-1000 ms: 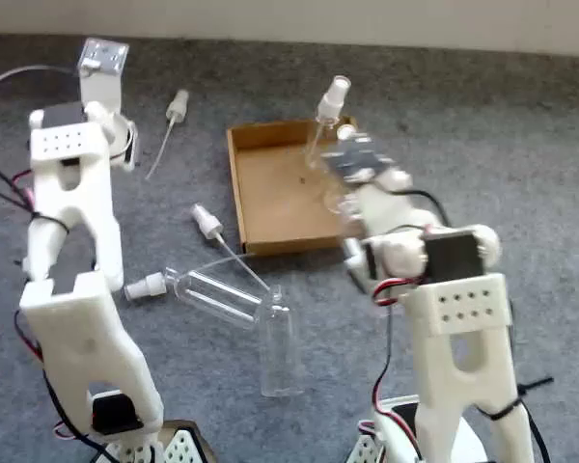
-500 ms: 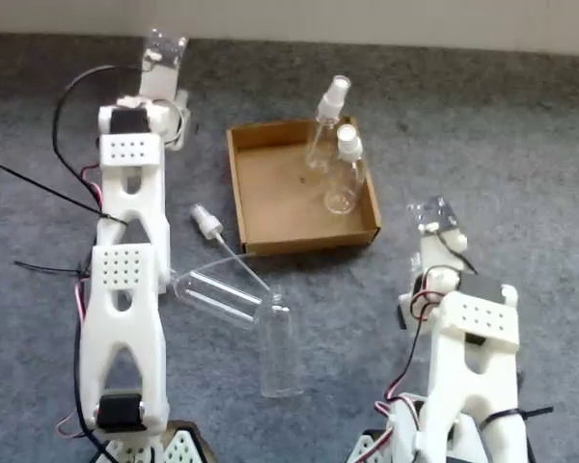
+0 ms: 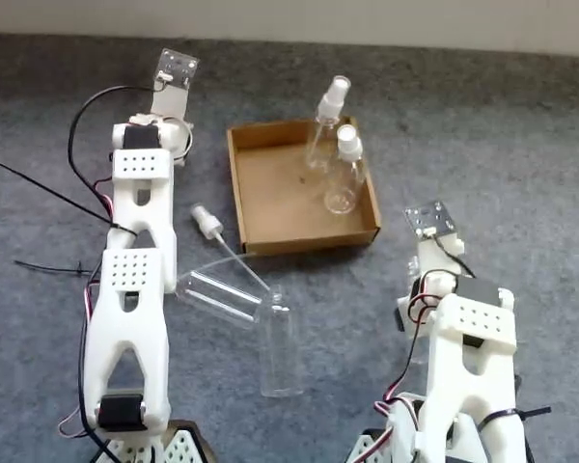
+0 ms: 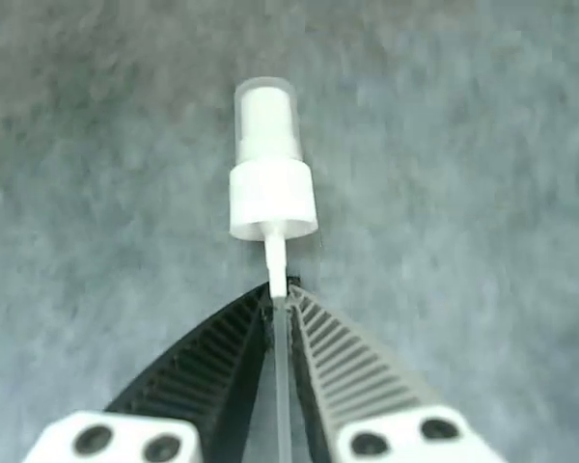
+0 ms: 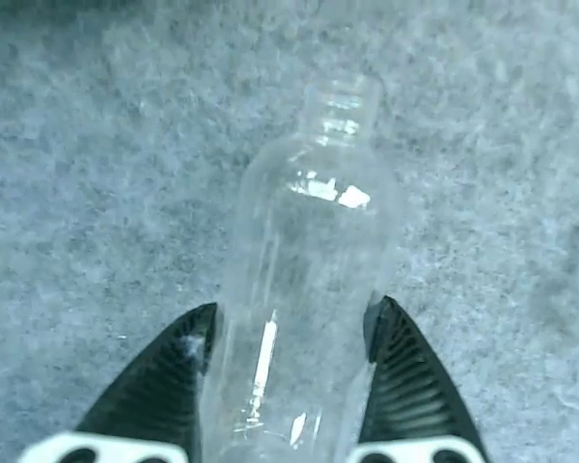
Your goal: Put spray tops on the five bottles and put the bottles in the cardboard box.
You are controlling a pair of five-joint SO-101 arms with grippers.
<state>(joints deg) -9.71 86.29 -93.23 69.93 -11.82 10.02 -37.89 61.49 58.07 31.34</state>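
Left end effector (image 4: 280, 289): pressed together on dip tube of spray top (image 4: 273, 183), far left of cardboard box (image 3: 236, 193). Head left free, presumably for seating in a neck.
Right end effector (image 5: 294, 307): clamps uncapped bottle (image 5: 314, 212) by body, near right over worktop (image 5: 96, 145). Neck exposed, likely to receive tube.
Two capped bottles (image 3: 345, 169): in box, far right corner.
Loose spray top (image 3: 208, 222), two open bottles (image 3: 277, 347): on worktop, near left of box.

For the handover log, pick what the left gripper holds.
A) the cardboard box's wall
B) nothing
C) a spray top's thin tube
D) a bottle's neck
C: in the left wrist view the left gripper is shut on the thin tube of the spray top, with the white cap beyond the fingertips.
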